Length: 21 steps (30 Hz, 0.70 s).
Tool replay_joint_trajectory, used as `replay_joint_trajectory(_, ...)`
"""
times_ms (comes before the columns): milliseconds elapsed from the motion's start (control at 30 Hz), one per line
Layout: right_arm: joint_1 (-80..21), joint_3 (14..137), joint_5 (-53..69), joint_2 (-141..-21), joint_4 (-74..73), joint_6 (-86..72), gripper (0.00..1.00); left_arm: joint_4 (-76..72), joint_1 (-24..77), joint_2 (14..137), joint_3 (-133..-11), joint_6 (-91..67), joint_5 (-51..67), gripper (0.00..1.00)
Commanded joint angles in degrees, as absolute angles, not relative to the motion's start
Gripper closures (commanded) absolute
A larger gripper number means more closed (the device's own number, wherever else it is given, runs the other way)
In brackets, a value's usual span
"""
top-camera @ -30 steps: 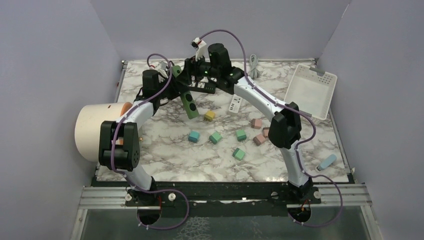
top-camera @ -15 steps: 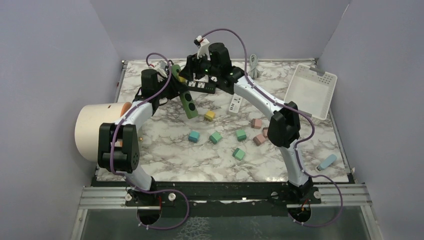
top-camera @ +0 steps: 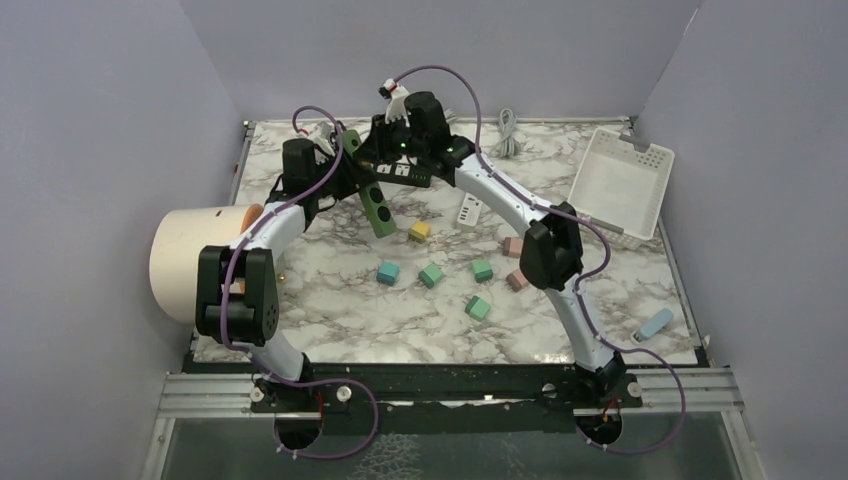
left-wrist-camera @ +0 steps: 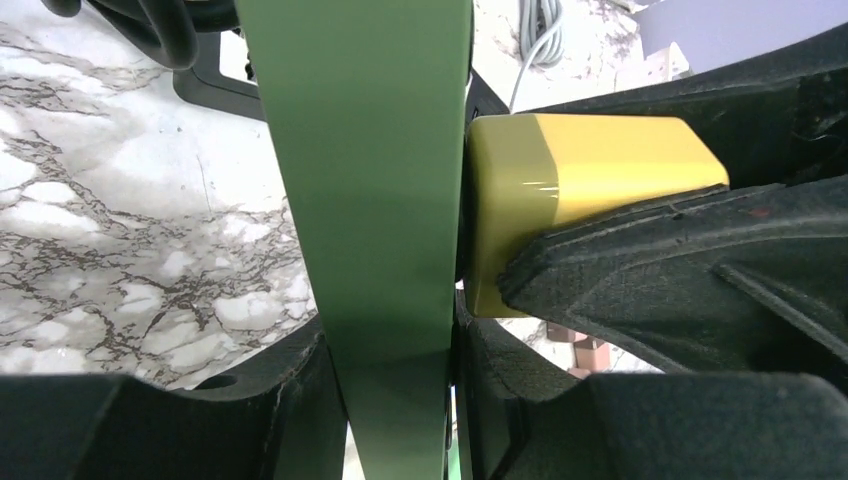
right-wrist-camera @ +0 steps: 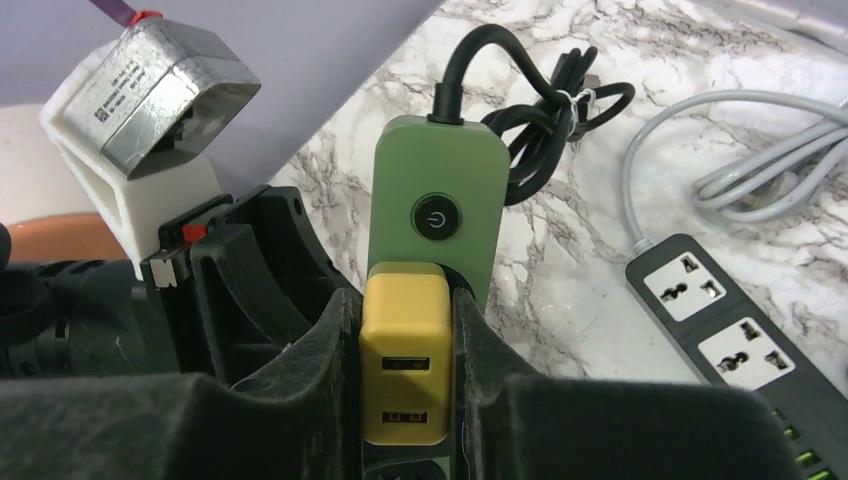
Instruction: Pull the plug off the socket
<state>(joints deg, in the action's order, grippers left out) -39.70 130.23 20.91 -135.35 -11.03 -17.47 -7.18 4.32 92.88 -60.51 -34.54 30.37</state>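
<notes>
Since the yellow plug sits flush against the face of the green socket strip, with no gap showing in the left wrist view, I judge that it is not yet out; the step in hand is the pull itself. The right jaws are clenched on the plug's two sides, just below the strip's power button; the left jaws are clamped across the strip's thickness, bracing it. Both meet towards the back of the worktop, left of centre, beside a black power strip.

To do it well, the pull should run straight along the pins – square to the strip's face – not at a slant, which would bind them; the left arm should hold firm or draw the opposite way, so that the strip does not simply follow. The plug's glossy sides look slippery, so the squeeze must hold; a sudden release could jerk both arms apart. The black cord, coiled behind the strip, may drag – some slack seems to be there.
</notes>
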Motion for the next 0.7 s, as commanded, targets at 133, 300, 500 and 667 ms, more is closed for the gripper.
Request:
replay_joint_trajectory(133, -40.0, 129.5, 23.0, -133.2, -11.2, -16.9, 0.99, -10.6, 3.7, 89.5, -62.9, -33.5, 28.4, 1.0)
replay_joint_trajectory(300, -39.8, 121.1, 23.5, -124.6, -3.7, -17.2, 0.99, -8.8, 2.5, 90.2, -62.8, -35.1, 25.9, 1.0)
replay_joint_trajectory(500, -43.9, 119.7, 16.3, -122.4, -6.5, -8.1, 0.99, -7.0, 2.3, 91.5, -64.1, -35.4, 25.1, 1.0)
replay_joint_trajectory(667, -37.9, 121.7, 26.5, -126.1, -10.1, -21.4, 0.99, -6.2, 2.2, 91.5, -64.1, -35.1, 24.7, 1.0)
